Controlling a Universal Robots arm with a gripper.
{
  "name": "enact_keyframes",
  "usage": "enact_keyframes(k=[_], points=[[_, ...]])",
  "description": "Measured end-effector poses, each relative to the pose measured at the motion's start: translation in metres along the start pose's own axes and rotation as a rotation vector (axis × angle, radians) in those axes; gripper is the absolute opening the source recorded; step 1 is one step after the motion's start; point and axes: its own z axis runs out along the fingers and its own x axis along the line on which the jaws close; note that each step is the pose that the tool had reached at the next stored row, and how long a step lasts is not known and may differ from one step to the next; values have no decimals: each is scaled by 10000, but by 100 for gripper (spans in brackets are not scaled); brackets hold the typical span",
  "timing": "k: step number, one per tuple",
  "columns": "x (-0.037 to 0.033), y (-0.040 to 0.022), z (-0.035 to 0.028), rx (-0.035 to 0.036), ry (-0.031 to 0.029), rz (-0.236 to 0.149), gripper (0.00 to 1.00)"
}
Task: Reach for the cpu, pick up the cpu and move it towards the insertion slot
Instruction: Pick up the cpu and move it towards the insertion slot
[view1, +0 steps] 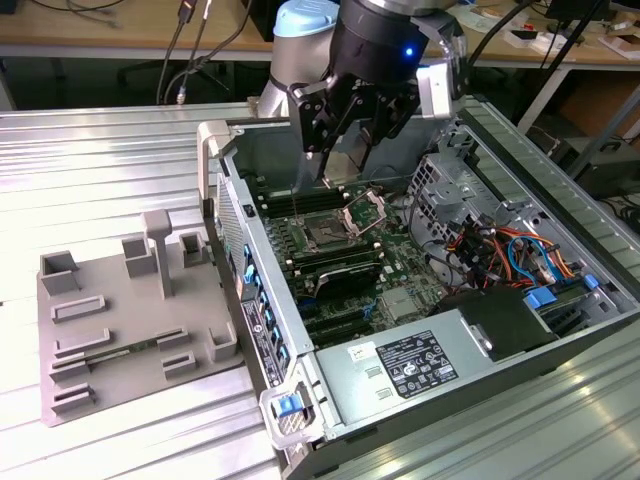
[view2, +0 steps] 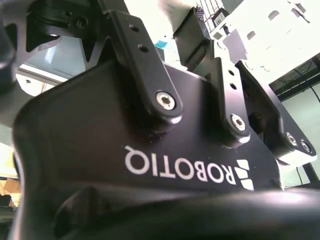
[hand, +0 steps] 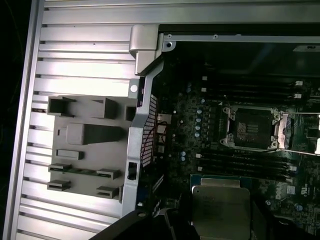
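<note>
Ribbed aluminium tabletop (view1: 120, 160) carries a grey plastic tray (view1: 110, 330) towards its left edge and an open computer case (view1: 560, 200) rightward. Above the dark square insertion slot (view1: 327, 236), the black gripper (hand: 220, 220) pinches the thin silver-topped cpu (hand: 220, 210) by its edges; it looks light, stiff, slick and fragile.

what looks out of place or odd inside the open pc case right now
Nothing looks damaged or spilled. The socket sits empty with its bracket swung up, as expected for loading. The cpu is off the tray, held flat in the tool above the board, beside the socket rather than over it.
</note>
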Motion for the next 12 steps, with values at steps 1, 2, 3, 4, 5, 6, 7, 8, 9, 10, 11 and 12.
enact_keyframes(k=[1,2,3,4,5,6,7,8,9,10,11,12], points=[[-10,-1,0,1,0,0,55],[-18,-2,0,0,0,0,55],[-30,-3,0,0,0,0,55],[-43,-5,0,1,0,0,55],[-50,-6,1,1,0,0,55],[-63,-7,1,0,0,-1,55],[-80,-9,1,1,0,0,55],[-92,-10,1,1,0,0,55],[-98,-11,1,0,0,0,55],[-104,-12,2,0,0,0,55],[-113,-13,2,0,0,0,55],[-119,-13,1,1,1,0,55]])
